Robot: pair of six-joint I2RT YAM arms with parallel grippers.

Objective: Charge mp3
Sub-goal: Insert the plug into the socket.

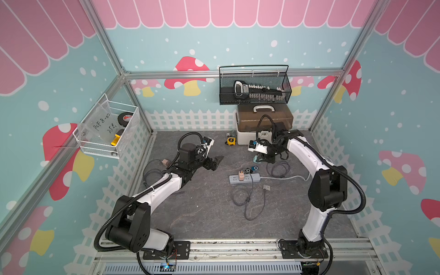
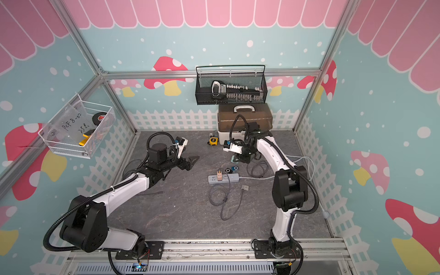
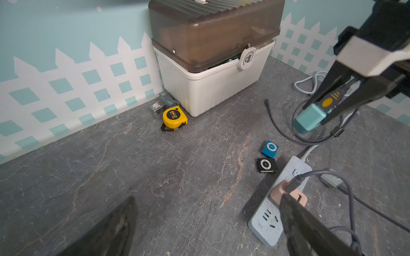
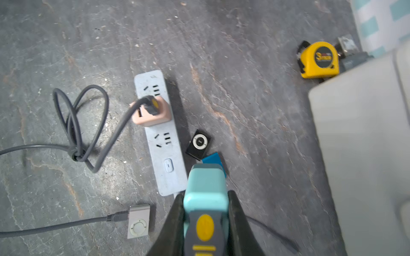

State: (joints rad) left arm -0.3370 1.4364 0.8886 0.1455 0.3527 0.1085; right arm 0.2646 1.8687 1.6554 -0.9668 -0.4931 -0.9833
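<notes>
Right end effector pinches the teal charger, not yet in the power strip. Left end effector stands spread, empty.

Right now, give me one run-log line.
left jaws: open | right jaws: shut on teal charger | power strip: pink charger plugged in | black mp3: unplugged

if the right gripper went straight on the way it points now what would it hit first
Probably the blue mp3 player: the teal charger clamped in the right gripper points down at it. The switch end of the power strip lies just beside, and depth is unclear.
</notes>
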